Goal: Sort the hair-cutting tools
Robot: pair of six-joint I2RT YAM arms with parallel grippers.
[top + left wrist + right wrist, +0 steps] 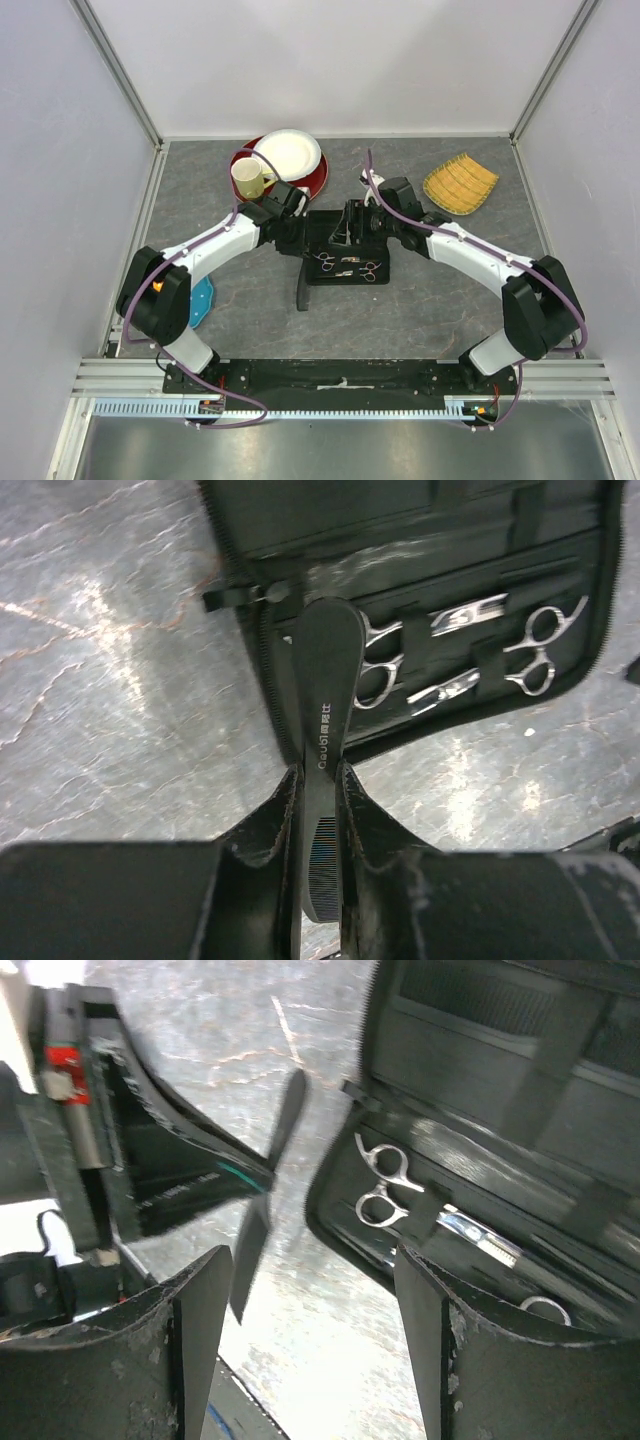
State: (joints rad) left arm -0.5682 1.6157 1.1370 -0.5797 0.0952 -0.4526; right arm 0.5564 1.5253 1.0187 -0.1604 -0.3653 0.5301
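On your worktop (450, 300) the open black case (345, 275) lies centre. Your right claw (312, 1270) hangs apart, empty, over its 12 o'clock half. Your left claw (318, 785) clamps the handled comb (328, 680) at its 9 o'clock edge, unstowed. Scissors (378, 665) already lie inside.

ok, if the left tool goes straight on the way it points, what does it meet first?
Most likely the open black case: the comb clamped in the left tool leads, its end over the case's left edge beside the scissors. Its height above the case is unclear.
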